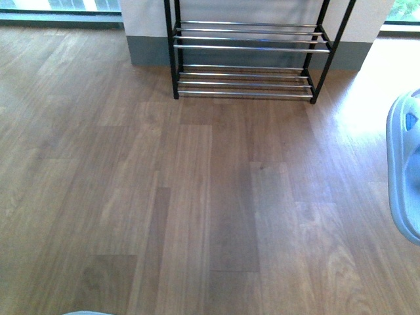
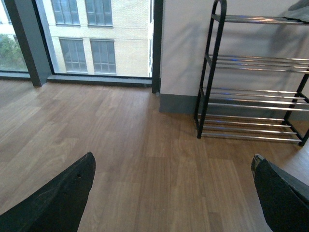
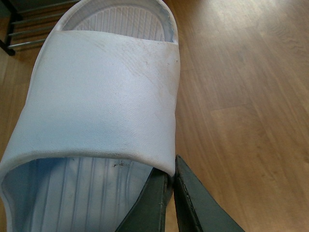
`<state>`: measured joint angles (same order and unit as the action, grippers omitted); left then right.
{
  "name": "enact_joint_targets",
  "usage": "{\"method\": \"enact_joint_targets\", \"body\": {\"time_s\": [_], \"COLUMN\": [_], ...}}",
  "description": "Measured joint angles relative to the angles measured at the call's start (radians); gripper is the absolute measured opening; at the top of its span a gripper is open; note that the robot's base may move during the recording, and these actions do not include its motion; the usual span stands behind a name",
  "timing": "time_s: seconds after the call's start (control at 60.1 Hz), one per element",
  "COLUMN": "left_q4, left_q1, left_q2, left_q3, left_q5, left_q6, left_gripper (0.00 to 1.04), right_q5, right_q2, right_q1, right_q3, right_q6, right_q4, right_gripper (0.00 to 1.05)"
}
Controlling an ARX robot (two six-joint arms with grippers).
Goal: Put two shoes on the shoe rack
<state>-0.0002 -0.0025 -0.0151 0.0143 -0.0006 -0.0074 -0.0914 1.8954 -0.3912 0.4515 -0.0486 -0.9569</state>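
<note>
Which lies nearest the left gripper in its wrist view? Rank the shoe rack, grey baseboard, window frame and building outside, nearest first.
From the left gripper:
1. shoe rack, standing on the floor before the wall.
2. grey baseboard, just behind the rack, at the wall's foot.
3. window frame, further back, past the wall's corner.
4. building outside, beyond the glass.

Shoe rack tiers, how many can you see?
4 on the shoe rack, stacked: top tier, second tier, third tier, bottom tier. The front view shows only the lower two.
</note>
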Motion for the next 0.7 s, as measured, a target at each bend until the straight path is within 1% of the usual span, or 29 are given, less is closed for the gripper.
{"method": "enact_joint_targets", "body": {"time_s": [0.266,0.416,0.449,0.466,0.483,0.499,0.516,0.532,0.549,0.566,0.616,0.632,0.699], "left_q4": [0.000,0.000,-0.006,-0.050,-0.065,-0.147,-0.176,-0.248,-0.269,-0.272,-0.241,-0.223,-0.144], "left_q1": [0.000,0.000,-0.002,-0.014,-0.025,-0.052,-0.068,-0.113,-0.142,-0.156,-0.261,-0.278,-0.360], "left_q2": [0.000,0.000,-0.005,-0.024,-0.030,-0.074,-0.098,-0.185,-0.245,-0.274,-0.452,-0.481,-0.658], "left_q3": [0.000,0.000,0.002,0.016,0.022,0.055,0.069,0.113,0.138,0.147,0.203,0.213,0.273], "left_q5": [0.003,0.002,-0.011,-0.061,-0.076,-0.154,-0.184,-0.284,-0.340,-0.363,-0.476,-0.501,-0.557], "left_q6": [0.000,0.000,-0.003,-0.031,-0.038,-0.080,-0.098,-0.162,-0.190,-0.222,-0.340,-0.372,-0.482], "left_gripper": [0.95,0.95,0.95,0.95,0.95,0.95,0.95,0.95,0.95,0.95,0.95,0.95,0.95], "right_q5": [0.015,0.006,0.006,0.006,0.006,0.005,0.005,0.005,0.005,0.005,0.004,0.004,0.004], "right_q2": [0.000,0.000,0.000,0.000,0.000,0.000,0.000,0.000,0.000,0.000,0.000,0.000,0.000], "right_q1": [-0.011,-0.008,-0.008,-0.008,-0.008,-0.008,-0.008,-0.008,-0.007,-0.007,-0.005,-0.005,-0.004], "right_q3": [0.000,0.000,0.000,0.000,0.000,0.000,0.000,0.000,0.000,0.000,0.000,0.000,0.000], "right_q6": [0.000,0.000,0.000,0.000,0.000,0.000,0.000,0.000,0.000,0.000,0.000,0.000,0.000], "right_q4": [0.001,0.001,0.002,0.002,0.002,0.002,0.002,0.002,0.002,0.002,0.002,0.002,0.002], "right_gripper": [0.01,0.01,0.01,0.01,0.01,0.01,0.01,0.01,0.01,0.01,0.01,0.01,0.01]}}
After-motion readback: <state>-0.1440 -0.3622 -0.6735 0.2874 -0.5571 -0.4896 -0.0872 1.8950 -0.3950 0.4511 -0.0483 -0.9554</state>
